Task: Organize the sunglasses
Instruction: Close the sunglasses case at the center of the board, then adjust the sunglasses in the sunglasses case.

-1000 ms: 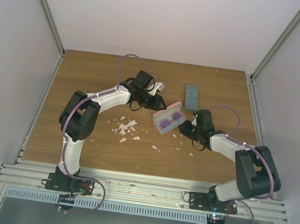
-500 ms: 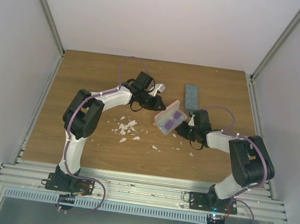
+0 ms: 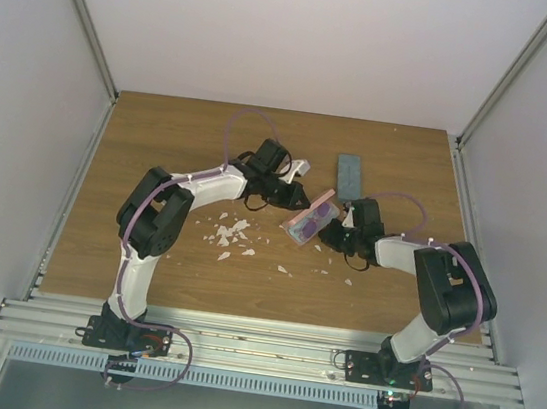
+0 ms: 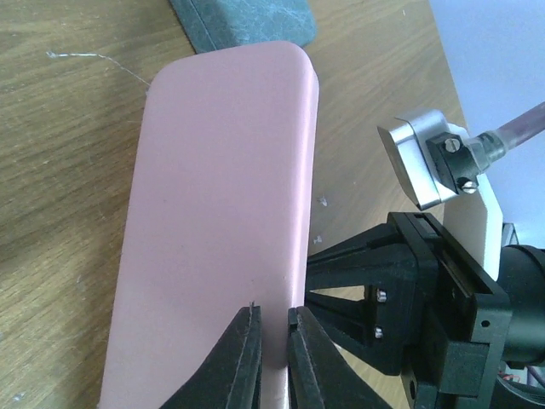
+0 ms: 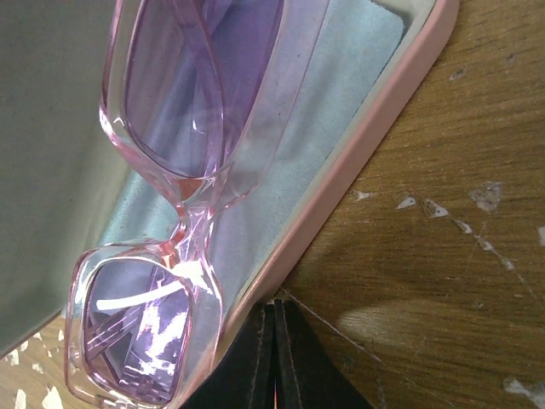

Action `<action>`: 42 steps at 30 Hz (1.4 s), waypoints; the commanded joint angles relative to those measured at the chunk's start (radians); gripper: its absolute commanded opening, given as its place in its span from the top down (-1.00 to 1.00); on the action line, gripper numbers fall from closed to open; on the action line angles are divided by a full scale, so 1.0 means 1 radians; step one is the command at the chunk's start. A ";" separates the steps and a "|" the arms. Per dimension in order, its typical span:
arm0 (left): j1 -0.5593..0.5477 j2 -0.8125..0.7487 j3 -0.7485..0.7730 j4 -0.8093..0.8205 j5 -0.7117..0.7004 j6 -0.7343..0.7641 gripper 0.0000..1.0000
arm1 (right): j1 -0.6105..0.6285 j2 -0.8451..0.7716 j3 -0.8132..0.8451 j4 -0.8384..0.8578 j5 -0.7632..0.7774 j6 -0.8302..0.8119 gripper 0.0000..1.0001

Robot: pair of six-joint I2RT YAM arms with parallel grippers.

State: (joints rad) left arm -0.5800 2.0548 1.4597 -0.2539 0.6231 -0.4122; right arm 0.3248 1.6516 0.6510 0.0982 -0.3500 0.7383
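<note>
**Item:** pink sunglasses point(image 5: 187, 196), lying in the lined base of the open pink case point(image 5: 375, 136), which sits mid-bench point(image 3: 160, 149).

**Left jaws:** at the case's lid side, nearly closed. They appear to rest against the lid's outer face.

**Right jaws:** at the case's base side, fully closed and empty, with the tips against the base rim.

**Also present:** blue-grey case point(image 3: 350, 174), beyond the pink case and apart from it. The black pair cannot be made out.

**Step, as judged:** shutting the lid.

**Method advised:**
- Keep the right jaws braced so the base cannot slide.
- Swing the lid slowly along its hinge arc.
- First confirm the frame sits wholly inside the rim, so nothing is nipped.
</note>
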 commanded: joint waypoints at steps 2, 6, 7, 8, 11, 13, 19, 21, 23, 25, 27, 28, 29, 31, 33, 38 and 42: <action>-0.029 0.008 0.006 -0.069 -0.107 0.002 0.75 | 0.002 0.016 0.003 0.016 -0.007 0.005 0.94; -0.029 0.012 0.039 -0.100 -0.148 0.020 0.72 | 0.003 -0.011 -0.005 -0.004 -0.012 -0.024 0.86; -0.029 0.014 0.045 -0.104 -0.150 0.022 0.71 | 0.005 -0.017 -0.006 -0.008 -0.019 -0.032 0.85; -0.029 0.016 0.049 -0.106 -0.149 0.022 0.71 | 0.011 -0.023 -0.007 -0.018 -0.027 -0.039 0.84; -0.029 0.019 0.045 -0.107 -0.145 0.020 0.70 | 0.029 -0.031 0.006 -0.054 -0.032 -0.062 0.80; -0.029 0.019 0.041 -0.104 -0.143 0.018 0.69 | 0.042 -0.038 0.014 -0.070 -0.031 -0.072 0.77; -0.029 0.023 0.034 -0.100 -0.137 0.017 0.69 | 0.062 -0.030 0.048 -0.093 -0.027 -0.084 0.68; -0.029 0.024 0.034 -0.100 -0.136 0.018 0.69 | 0.066 -0.033 0.057 -0.094 -0.029 -0.083 0.63; -0.029 0.024 0.033 -0.100 -0.136 0.018 0.68 | 0.068 -0.035 0.064 -0.094 -0.029 -0.083 0.55; -0.029 0.026 0.033 -0.099 -0.135 0.018 0.68 | 0.070 -0.033 0.070 -0.094 -0.033 -0.083 0.47; -0.029 0.025 0.035 -0.100 -0.131 0.018 0.68 | 0.071 -0.030 0.073 -0.094 -0.035 -0.083 0.38; -0.030 0.027 0.035 -0.100 -0.129 0.018 0.68 | 0.072 -0.029 0.074 -0.094 -0.035 -0.085 0.34; -0.029 0.027 0.036 -0.100 -0.128 0.019 0.68 | 0.071 -0.029 0.074 -0.094 -0.032 -0.085 0.34; -0.029 0.028 0.036 -0.100 -0.124 0.021 0.68 | 0.072 -0.038 0.066 -0.094 -0.017 -0.077 0.36; -0.029 0.030 0.034 -0.102 -0.117 0.024 0.68 | 0.071 -0.058 0.056 -0.113 0.008 -0.069 0.40; -0.029 0.030 0.027 -0.093 -0.097 0.027 0.68 | 0.070 -0.129 0.013 -0.125 0.074 -0.056 0.43; -0.030 0.035 0.029 -0.092 -0.089 0.030 0.68 | 0.067 -0.148 -0.005 -0.142 0.141 -0.037 0.51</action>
State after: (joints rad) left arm -0.6014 2.0552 1.4990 -0.3176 0.5266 -0.4007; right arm 0.3882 1.5265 0.6685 -0.0162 -0.2970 0.6758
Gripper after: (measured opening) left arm 0.161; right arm 0.269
